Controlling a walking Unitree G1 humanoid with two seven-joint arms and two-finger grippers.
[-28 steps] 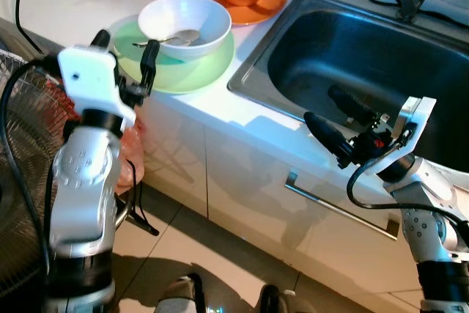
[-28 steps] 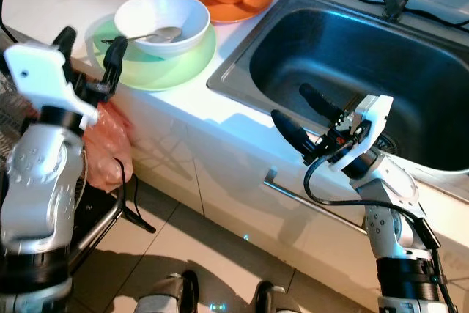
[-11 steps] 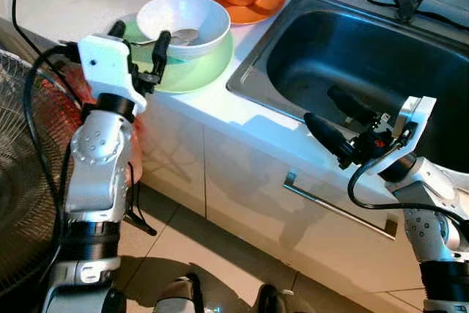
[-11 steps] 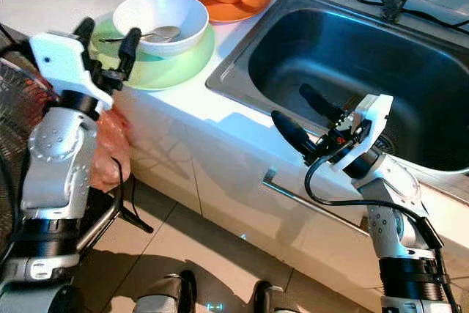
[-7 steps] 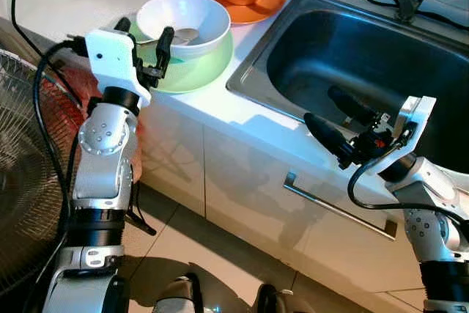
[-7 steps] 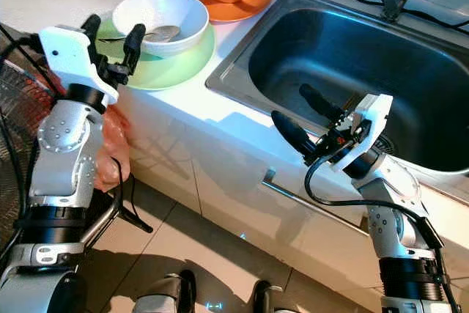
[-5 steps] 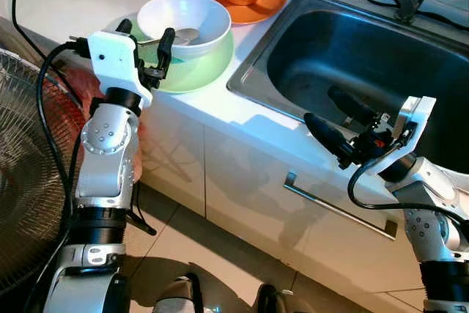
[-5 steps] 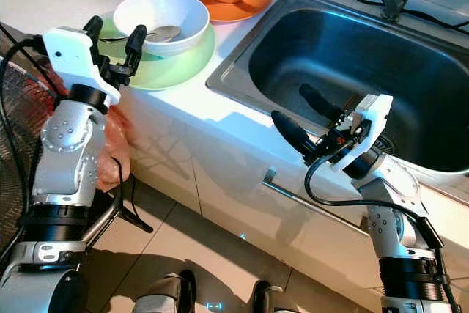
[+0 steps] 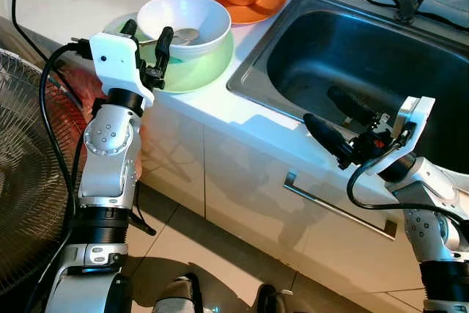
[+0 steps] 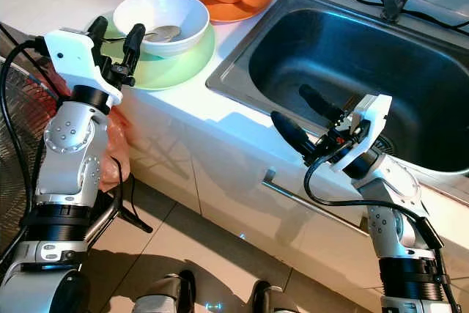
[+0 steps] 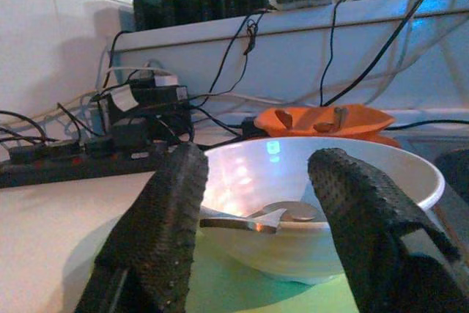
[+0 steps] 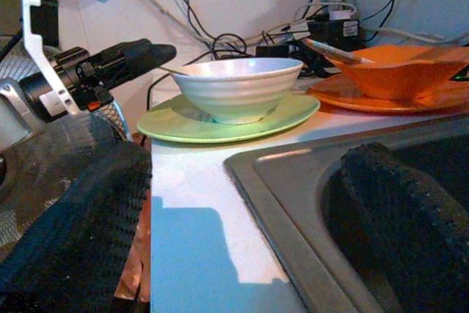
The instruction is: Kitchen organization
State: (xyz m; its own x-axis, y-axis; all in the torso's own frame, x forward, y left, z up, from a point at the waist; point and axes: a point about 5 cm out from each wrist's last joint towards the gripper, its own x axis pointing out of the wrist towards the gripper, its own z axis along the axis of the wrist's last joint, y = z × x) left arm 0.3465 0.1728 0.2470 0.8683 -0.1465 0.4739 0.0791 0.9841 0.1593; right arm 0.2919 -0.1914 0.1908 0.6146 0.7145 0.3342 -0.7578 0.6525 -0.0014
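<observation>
White bowl (image 9: 185, 23) on green plate (image 9: 196, 71) | left gripper (image 9: 147, 37) spread at rim

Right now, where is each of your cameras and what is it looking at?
Left eye view: on my head, looking down at the counter; left gripper open by the white bowl on the green plate.
Right eye view: same spot, same scene; right gripper open over the sink.
Left wrist view: along its fingers at the bowl and spoon.
Right wrist view: along its fingers, across the counter.
All views share the white bowl.
</observation>
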